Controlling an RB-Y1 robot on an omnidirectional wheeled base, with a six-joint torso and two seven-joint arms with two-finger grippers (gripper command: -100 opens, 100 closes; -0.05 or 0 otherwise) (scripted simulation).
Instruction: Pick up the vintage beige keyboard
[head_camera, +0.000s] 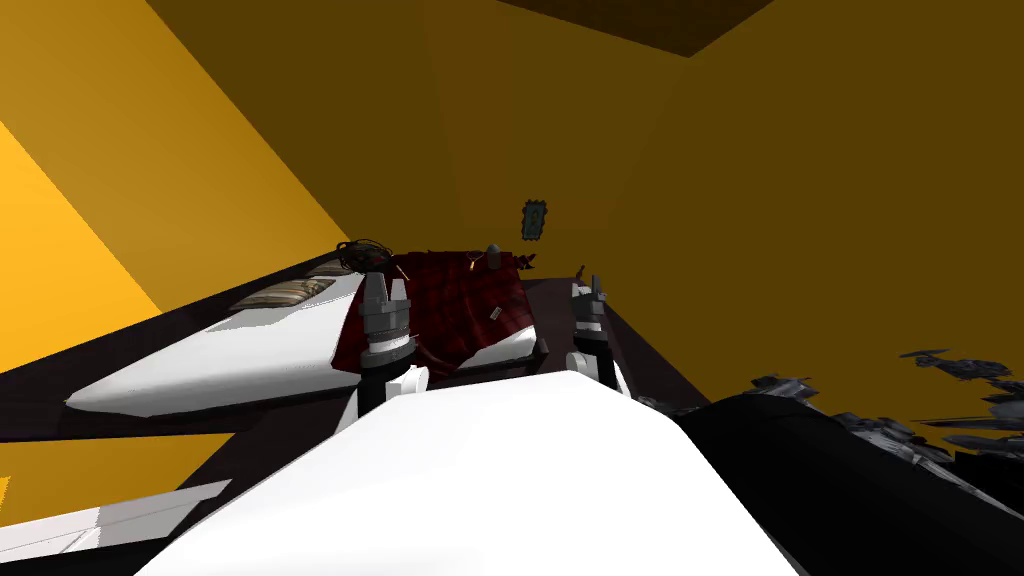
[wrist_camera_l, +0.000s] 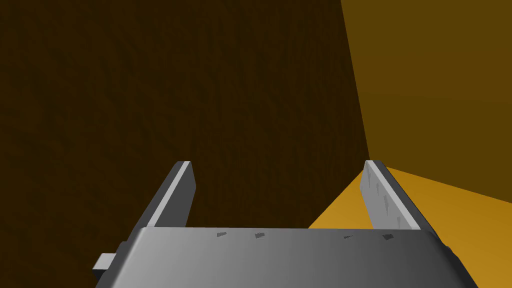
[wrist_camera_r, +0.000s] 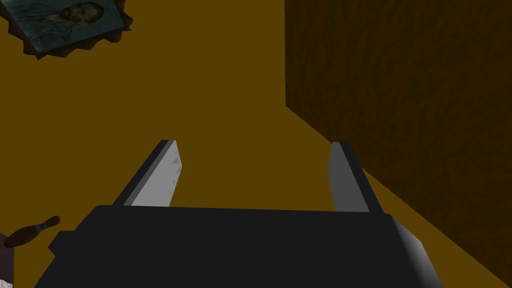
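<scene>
**Approach stage: keyboard not yet within reach, both grippers empty**

Head view: I am facing a bed (head_camera: 230, 350) with a bare white mattress and a red plaid blanket (head_camera: 455, 300) thrown over its right part. On that blanket lies a small pale oblong (head_camera: 495, 313), which I take to be the keyboard, though it is too small here to make out keys. It sits on the blanket's right side, between and beyond my two arms. Its long axis seems to run slantwise across the blanket, not square to the bed's edge. I cannot tell which end is which, or which way its front faces. The left gripper (head_camera: 386, 283) is raised over the near edge of the blanket. The right gripper (head_camera: 590, 287) is raised just off the bed's right side. Both are well apart from the oblong.

Left wrist view: the left gripper (wrist_camera_l: 278, 162) has its fingers spread wide, with nothing between them.

Right wrist view: the right gripper (wrist_camera_r: 254, 142) is likewise spread and empty. A brown pin-shaped thing (wrist_camera_r: 31, 232) shows beside the gripper body.

My judgement is that the reach has not begun. The next move calls for bringing one wrist down to look at the blanket. I then need to confirm the keyboard's long axis and turn the fingers to close across its short side.
</scene>
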